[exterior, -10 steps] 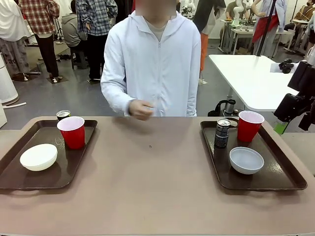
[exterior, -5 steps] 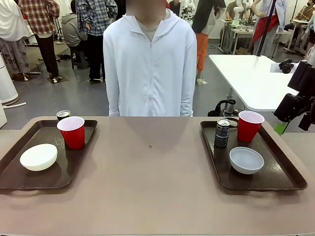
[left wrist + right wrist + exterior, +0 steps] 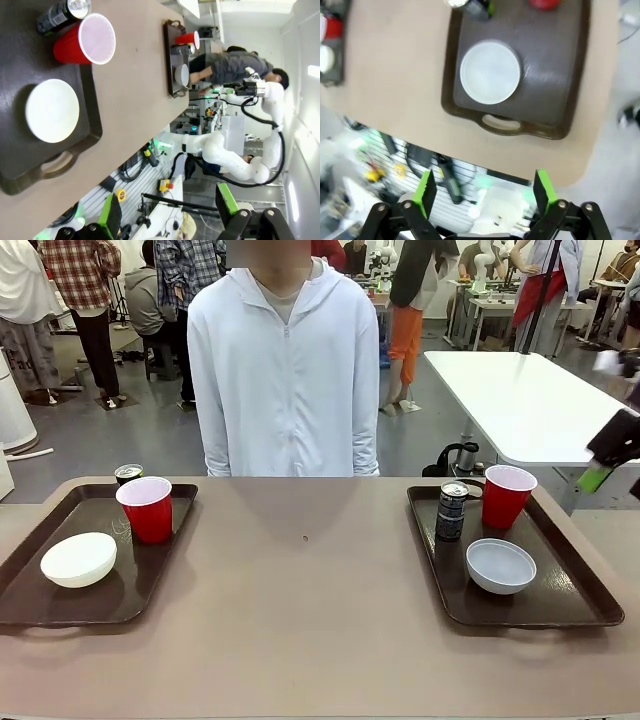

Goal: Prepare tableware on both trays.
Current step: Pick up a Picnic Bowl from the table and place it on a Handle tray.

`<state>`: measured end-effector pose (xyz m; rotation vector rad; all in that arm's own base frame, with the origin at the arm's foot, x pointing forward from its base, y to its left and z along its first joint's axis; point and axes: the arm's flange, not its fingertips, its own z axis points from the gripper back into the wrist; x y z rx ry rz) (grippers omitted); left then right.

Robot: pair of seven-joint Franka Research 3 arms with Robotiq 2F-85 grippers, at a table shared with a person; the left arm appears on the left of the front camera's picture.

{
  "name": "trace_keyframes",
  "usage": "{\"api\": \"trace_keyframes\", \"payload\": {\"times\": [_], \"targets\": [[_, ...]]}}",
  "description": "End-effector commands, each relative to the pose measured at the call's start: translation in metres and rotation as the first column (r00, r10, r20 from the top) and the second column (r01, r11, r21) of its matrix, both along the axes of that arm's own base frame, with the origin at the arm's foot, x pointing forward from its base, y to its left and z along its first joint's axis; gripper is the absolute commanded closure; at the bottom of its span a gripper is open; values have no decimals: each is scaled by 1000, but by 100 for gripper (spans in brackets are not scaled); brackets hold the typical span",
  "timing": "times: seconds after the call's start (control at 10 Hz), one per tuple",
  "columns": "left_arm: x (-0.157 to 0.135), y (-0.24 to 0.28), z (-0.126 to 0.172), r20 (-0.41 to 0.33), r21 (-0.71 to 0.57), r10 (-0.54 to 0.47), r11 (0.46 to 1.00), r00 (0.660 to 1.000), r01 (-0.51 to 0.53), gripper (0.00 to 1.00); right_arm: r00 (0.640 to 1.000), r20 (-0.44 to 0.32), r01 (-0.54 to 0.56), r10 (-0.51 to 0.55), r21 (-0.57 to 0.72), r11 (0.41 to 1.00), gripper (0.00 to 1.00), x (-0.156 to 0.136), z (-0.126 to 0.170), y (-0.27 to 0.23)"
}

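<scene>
step: both trays [image 3: 95, 592] look set, task near done | left gripper [image 3: 167, 220] wide, empty | right gripper [image 3: 483, 192] wide, empty, above tray's near edge | next: likely none, hold clear

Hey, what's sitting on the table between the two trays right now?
Nothing: in the front view the stretch of table between the left tray and the right tray is bare except for a tiny dark speck.

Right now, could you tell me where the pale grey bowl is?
In the front view, the pale grey bowl sits on the right tray, nearer the robot than the can.
</scene>
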<state>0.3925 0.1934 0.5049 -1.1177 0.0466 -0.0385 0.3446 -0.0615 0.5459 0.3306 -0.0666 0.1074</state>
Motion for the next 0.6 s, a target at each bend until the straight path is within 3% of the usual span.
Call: {"api": "trace_keyframes", "payload": {"times": [0.0, 0.2, 0.4, 0.5], "targets": [[1, 0, 4, -5, -13, 9, 1000, 1000, -9, 0, 988, -13, 156, -156, 180, 971, 0, 33, -5, -39], [1, 0, 4, -5, -13, 9, 1000, 1000, -9, 0, 975, -34, 217, -219, 346, 913, 0, 47, -9, -73], [1, 0, 4, -5, -13, 9, 1000, 1000, -9, 0, 980, 0, 166, -198, 547, 820, 0, 38, -5, -90], [1, 0, 4, -5, -13, 9, 1000, 1000, -9, 0, 970, 41, 192, -241, 482, 855, 0, 29, 1, -84]]}}
